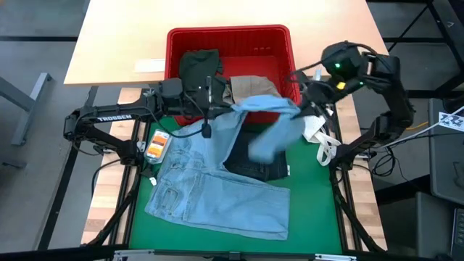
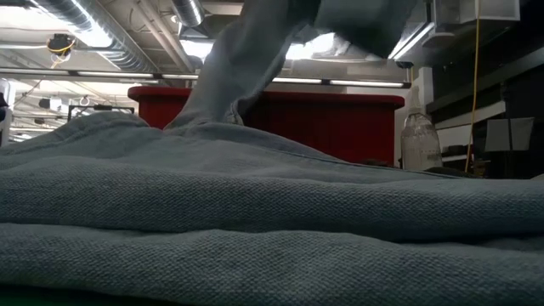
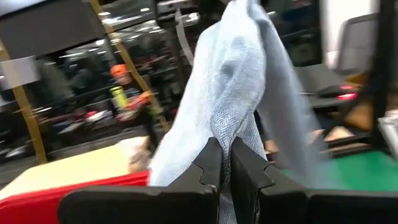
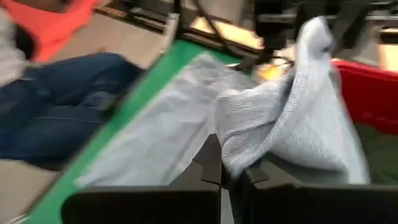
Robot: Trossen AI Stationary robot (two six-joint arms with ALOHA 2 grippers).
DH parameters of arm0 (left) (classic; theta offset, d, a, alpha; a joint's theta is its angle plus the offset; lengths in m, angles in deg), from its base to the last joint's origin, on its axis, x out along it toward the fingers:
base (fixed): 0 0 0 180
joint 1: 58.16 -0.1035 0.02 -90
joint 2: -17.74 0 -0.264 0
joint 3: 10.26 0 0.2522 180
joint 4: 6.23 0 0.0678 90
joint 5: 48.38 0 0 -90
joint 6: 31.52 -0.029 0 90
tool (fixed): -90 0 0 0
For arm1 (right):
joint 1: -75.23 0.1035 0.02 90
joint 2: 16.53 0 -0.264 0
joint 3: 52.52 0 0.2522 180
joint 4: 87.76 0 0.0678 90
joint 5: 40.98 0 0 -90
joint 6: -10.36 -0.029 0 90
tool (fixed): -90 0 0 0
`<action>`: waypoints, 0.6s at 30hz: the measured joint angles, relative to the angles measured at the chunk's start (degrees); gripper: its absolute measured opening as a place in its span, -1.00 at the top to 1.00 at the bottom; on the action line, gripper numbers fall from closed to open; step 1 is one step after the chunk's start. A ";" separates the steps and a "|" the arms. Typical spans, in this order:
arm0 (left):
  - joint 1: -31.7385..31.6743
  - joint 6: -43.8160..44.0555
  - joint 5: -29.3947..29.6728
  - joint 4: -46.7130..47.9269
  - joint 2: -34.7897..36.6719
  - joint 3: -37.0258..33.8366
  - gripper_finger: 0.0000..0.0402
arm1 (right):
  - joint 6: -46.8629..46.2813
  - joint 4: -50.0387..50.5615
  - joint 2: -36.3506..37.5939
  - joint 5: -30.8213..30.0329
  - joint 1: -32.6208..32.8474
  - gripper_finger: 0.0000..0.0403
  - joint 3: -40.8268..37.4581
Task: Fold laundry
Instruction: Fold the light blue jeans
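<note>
2 black jointed arms, the left arm [image 1: 109, 116] lettered TROSSEN in white.

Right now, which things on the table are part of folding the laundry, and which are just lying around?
Job: light blue denim held up by left gripper and right gripper; dark navy jeans; olive piece; khaki piece; red basket.
Lying about: white cloth.

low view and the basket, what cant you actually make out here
- Low view: light blue denim fills the lower half of the frame, hiding the table and both grippers.
- High view: raised denim covers part of the dark navy jeans and the beige khaki piece in the red basket.
- Right wrist view: motion blur smears the person in the background.
</note>
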 joint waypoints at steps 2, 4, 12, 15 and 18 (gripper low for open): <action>0.67 0.00 -1.90 0.18 0.00 0.00 0.95 | -0.05 1.72 0.47 0.39 0.16 0.96 -0.02; 1.45 0.01 -2.58 1.15 0.00 0.00 0.95 | -0.12 1.42 0.64 -1.29 1.11 0.96 -0.02; 5.17 0.09 -0.44 12.71 -0.30 0.00 0.95 | 0.26 1.54 1.13 -6.60 3.52 0.98 -7.66; 6.67 0.14 -0.19 16.91 -0.31 -0.02 0.95 | 0.30 1.40 3.12 -8.40 4.61 0.98 -16.14; 8.55 0.77 -0.17 20.71 -0.37 -0.02 0.95 | 0.04 1.07 5.33 -7.95 6.78 0.99 -26.20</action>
